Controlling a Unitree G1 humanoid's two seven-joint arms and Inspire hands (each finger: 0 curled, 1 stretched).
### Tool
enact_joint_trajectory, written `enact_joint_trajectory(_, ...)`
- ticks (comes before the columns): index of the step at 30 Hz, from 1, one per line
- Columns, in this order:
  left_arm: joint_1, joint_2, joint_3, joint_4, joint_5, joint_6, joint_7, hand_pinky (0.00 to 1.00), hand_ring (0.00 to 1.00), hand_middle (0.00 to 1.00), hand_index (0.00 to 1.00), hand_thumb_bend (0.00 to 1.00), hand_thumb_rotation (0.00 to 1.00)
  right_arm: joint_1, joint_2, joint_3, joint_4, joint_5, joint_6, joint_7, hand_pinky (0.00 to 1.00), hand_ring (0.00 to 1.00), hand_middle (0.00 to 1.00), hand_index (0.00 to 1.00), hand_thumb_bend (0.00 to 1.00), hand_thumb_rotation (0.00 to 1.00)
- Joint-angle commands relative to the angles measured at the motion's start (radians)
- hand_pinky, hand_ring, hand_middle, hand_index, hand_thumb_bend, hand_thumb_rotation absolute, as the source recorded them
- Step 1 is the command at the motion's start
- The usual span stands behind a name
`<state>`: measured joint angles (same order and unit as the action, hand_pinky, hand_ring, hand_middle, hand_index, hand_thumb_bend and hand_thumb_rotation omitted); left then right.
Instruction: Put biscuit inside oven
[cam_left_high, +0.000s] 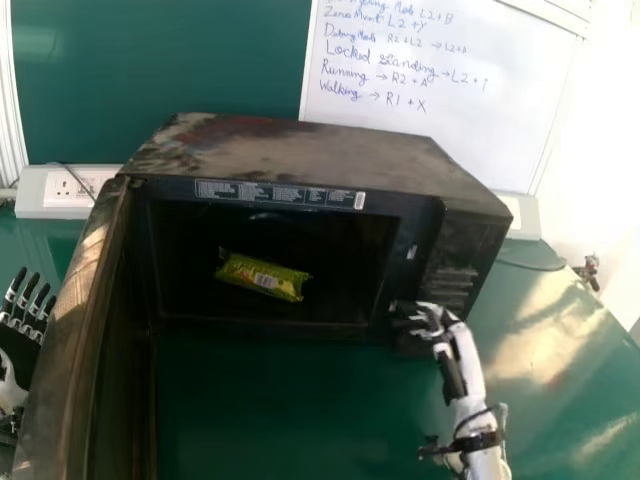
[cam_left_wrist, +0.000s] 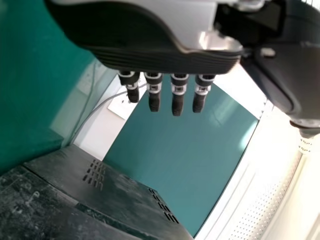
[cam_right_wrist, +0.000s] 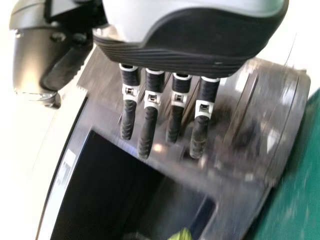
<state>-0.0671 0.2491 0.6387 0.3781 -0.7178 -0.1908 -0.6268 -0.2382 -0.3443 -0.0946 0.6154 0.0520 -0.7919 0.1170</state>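
A handwritten whiteboard (cam_left_high: 430, 110) stands beside a green board (cam_left_high: 150, 60) — both beyond a glossy green counter (cam_left_high: 560, 310) — as I watch from right at the counter, a thin cable (cam_left_wrist: 95, 109) crossing the white socket panel (cam_left_high: 40, 193) at left.

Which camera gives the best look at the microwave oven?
The head view: it shows the microwave oven nearly whole, with its top, open door and cavity. The left wrist view catches part of its casing with vent slots; the right wrist view, part of its front and cavity.
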Motion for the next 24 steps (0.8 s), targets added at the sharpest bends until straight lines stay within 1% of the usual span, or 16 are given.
enact_joint_trajectory(1, 0.018, -0.029, -0.005, 0.038, -0.007, 0.01, -0.003, 0.45, 0.71, 0.81, 0.89, 0.07, 0.0, 0.019, 0.052, -0.015, 0.053, -0.002, 0.002, -0.035, 0.38, 0.42, 0.48, 0.66, 0.73, 0.48)
enact_joint_trajectory(3, 0.02, -0.03, -0.006, 0.033, -0.006, 0.009, 0.0, 0.45, 0.71, 0.81, 0.89, 0.07, 0.0, 0.014, 0.063, -0.031, 0.064, -0.013, 0.007, -0.065, 0.36, 0.4, 0.47, 0.64, 0.7, 0.49)
enact_joint_trajectory(5, 0.02, -0.028, -0.006, 0.037, -0.007, 0.01, -0.005, 0.47, 0.72, 0.82, 0.9, 0.07, 0.0, 0.01, 0.073, -0.046, 0.073, -0.017, 0.014, -0.093, 0.35, 0.38, 0.45, 0.63, 0.69, 0.49)
enact_joint_trajectory(6, 0.019, -0.027, -0.005, 0.04, -0.008, 0.01, -0.007, 0.5, 0.73, 0.82, 0.9, 0.07, 0.0, 0.008, 0.076, -0.053, 0.076, -0.025, 0.018, -0.112, 0.35, 0.37, 0.44, 0.63, 0.68, 0.48)
enact_joint_trajectory(8, 0.017, -0.025, -0.003, 0.048, -0.012, 0.011, -0.015, 0.52, 0.73, 0.82, 0.9, 0.07, 0.0, 0.007, 0.083, -0.066, 0.077, -0.037, 0.034, -0.15, 0.35, 0.36, 0.43, 0.63, 0.68, 0.5)
enact_joint_trajectory(11, 0.019, -0.026, -0.005, 0.041, -0.011, 0.014, -0.008, 0.48, 0.73, 0.82, 0.9, 0.07, 0.0, 0.007, 0.1, -0.085, 0.066, -0.05, 0.084, -0.215, 0.34, 0.34, 0.4, 0.62, 0.71, 0.52)
enact_joint_trajectory(12, 0.02, -0.026, -0.005, 0.038, -0.01, 0.013, -0.006, 0.48, 0.73, 0.81, 0.9, 0.07, 0.0, 0.007, 0.107, -0.091, 0.06, -0.052, 0.103, -0.237, 0.34, 0.34, 0.4, 0.62, 0.71, 0.52)
enact_joint_trajectory(13, 0.02, -0.026, -0.006, 0.037, -0.008, 0.012, -0.006, 0.48, 0.73, 0.81, 0.9, 0.07, 0.0, 0.007, 0.114, -0.097, 0.055, -0.052, 0.121, -0.255, 0.33, 0.34, 0.39, 0.62, 0.7, 0.49)
enact_joint_trajectory(15, 0.019, -0.024, -0.006, 0.043, -0.009, 0.01, -0.014, 0.48, 0.73, 0.82, 0.9, 0.07, 0.0, 0.006, 0.129, -0.108, 0.043, -0.053, 0.152, -0.294, 0.32, 0.33, 0.38, 0.64, 0.64, 0.4)
enact_joint_trajectory(16, 0.018, -0.023, -0.006, 0.044, -0.008, 0.008, -0.014, 0.45, 0.73, 0.82, 0.9, 0.07, 0.0, 0.005, 0.136, -0.114, 0.04, -0.051, 0.165, -0.311, 0.31, 0.33, 0.38, 0.64, 0.63, 0.38)
enact_joint_trajectory(18, 0.018, -0.023, -0.006, 0.044, -0.009, 0.008, -0.017, 0.42, 0.73, 0.82, 0.9, 0.07, 0.0, 0.0, 0.155, -0.13, 0.033, -0.043, 0.191, -0.352, 0.3, 0.32, 0.38, 0.63, 0.6, 0.37)
enact_joint_trajectory(20, 0.018, -0.021, -0.005, 0.047, -0.012, 0.007, -0.024, 0.39, 0.72, 0.82, 0.9, 0.07, 0.0, -0.006, 0.182, -0.151, 0.014, -0.02, 0.236, -0.39, 0.29, 0.32, 0.38, 0.63, 0.61, 0.39)
enact_joint_trajectory(21, 0.017, -0.021, -0.004, 0.049, -0.016, 0.008, -0.03, 0.18, 0.73, 0.83, 0.91, 0.05, 0.0, -0.009, 0.192, -0.159, 0.005, -0.012, 0.257, -0.406, 0.28, 0.32, 0.39, 0.63, 0.61, 0.4)
enact_joint_trajectory(22, 0.016, -0.02, -0.002, 0.053, -0.02, 0.006, -0.039, 0.09, 0.74, 0.83, 0.91, 0.04, 0.0, -0.01, 0.201, -0.166, -0.004, -0.007, 0.276, -0.42, 0.28, 0.32, 0.4, 0.63, 0.6, 0.41)
enact_joint_trajectory(24, 0.01, -0.018, 0.004, 0.066, -0.033, 0.005, -0.063, 0.02, 0.73, 0.83, 0.92, 0.02, 0.0, -0.011, 0.21, -0.173, -0.018, -0.01, 0.304, -0.444, 0.28, 0.32, 0.41, 0.64, 0.59, 0.43)
